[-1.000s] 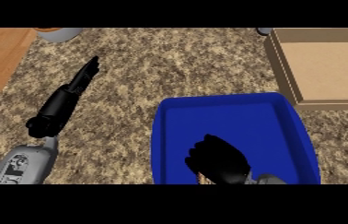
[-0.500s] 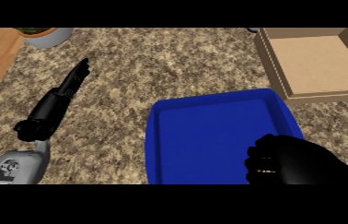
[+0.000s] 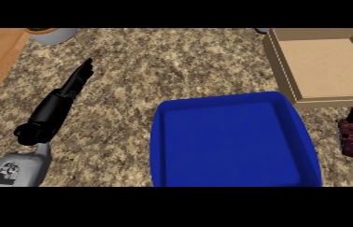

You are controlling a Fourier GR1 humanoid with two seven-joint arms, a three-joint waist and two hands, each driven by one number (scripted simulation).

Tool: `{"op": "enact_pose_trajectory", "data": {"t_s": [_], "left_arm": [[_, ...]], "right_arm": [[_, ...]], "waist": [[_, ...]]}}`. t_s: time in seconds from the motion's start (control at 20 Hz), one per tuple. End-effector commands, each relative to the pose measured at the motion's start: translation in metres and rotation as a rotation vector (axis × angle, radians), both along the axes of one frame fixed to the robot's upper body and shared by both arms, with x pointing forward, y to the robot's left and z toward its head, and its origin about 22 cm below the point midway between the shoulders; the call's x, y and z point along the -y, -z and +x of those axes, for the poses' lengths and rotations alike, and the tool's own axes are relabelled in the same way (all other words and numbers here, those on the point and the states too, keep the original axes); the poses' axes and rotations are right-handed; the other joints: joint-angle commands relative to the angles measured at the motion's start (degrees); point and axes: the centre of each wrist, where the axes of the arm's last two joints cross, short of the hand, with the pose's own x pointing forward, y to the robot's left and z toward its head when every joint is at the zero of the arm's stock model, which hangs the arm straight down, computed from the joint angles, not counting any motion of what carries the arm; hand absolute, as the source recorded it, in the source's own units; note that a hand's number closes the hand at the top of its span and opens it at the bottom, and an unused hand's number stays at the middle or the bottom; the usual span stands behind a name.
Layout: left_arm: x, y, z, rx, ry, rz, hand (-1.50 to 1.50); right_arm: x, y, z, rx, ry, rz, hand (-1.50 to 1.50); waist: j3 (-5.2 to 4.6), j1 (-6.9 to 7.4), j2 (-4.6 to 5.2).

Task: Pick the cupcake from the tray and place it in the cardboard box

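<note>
At the far left corner, a grey rounded pot [image 3: 56, 34] is seen on the speckled brown granite tabletop [image 3: 151, 67], beside a strip of orange wood surface [image 3: 10, 48]. The left hand [image 3: 69, 88], black and slender, is stretched flat over the tabletop, its fingers straight and pressed together, pointing to the far side, nothing held. Its grey forearm [image 3: 24, 167] is seen at the near left. To the right, the blue rectangular plastic tray [image 3: 234, 142] is laid near the centre. At the far right, the open brown cardboard box [image 3: 314, 67] is placed just beyond the tray's far right corner. At the right edge, a dark reddish shape [image 3: 346, 137] is glimpsed just beside the tray; whether it is the cupcake cannot be told. Only a black bit of the right hand is seen, at the dark reddish shape.
</note>
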Motion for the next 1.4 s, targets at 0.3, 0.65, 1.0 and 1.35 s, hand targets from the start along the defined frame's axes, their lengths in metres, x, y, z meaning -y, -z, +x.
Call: {"op": "enact_pose_trajectory", "data": {"t_s": [0.3,0.65,1.0,1.35], "left_arm": [[0.018,-0.011,0.023,0.018,0.072,0.013,0.00],[0.023,0.000,0.018,0.022,0.085,-0.004,0.00],[0.034,-0.001,0.023,0.014,0.120,0.001,0.00],[0.036,-0.016,0.025,0.036,0.150,0.001,0.00]], "right_arm": [[0.098,-0.057,0.054,-0.076,0.276,0.148,1.50],[0.103,-0.030,0.078,-0.127,0.350,-0.189,1.50],[0.116,-0.032,0.089,-0.286,0.342,-0.363,1.50],[0.126,-0.015,0.091,-0.414,0.307,-0.532,-1.50]], "waist": [[-0.02,4.07,0.92],[0.02,5.60,1.44],[0.07,6.69,1.84],[0.18,7.86,2.08]]}}
